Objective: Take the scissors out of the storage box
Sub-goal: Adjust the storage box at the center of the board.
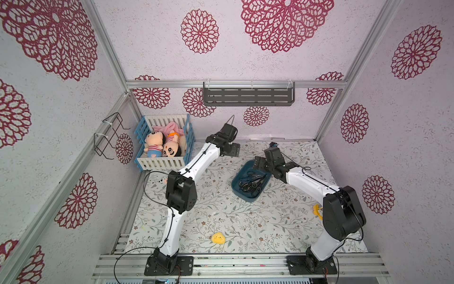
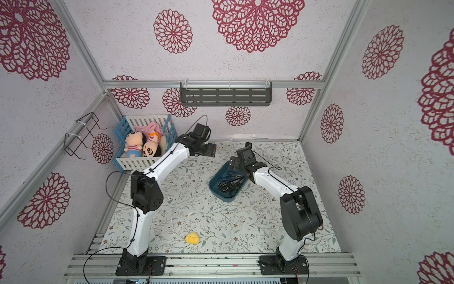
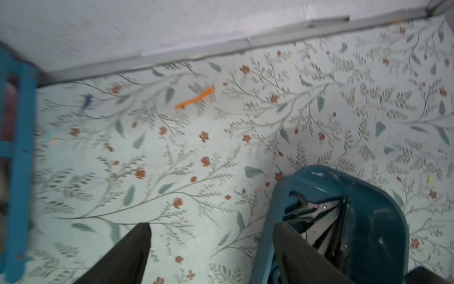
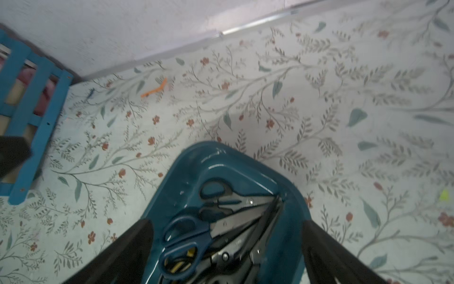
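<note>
Right wrist view: scissors (image 4: 231, 221) heaped inside storage box (image 4: 181, 167), which sits right of centre in the top left view; none seen out, removal judged unstarted; right gripper (image 4: 226, 221) spread over box end, left gripper (image 3: 211, 225) spread, empty, up-left.

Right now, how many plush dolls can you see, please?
2: the blue-trousered doll and the orange-trimmed doll, side by side in the slatted crate; more may be hidden.
</note>
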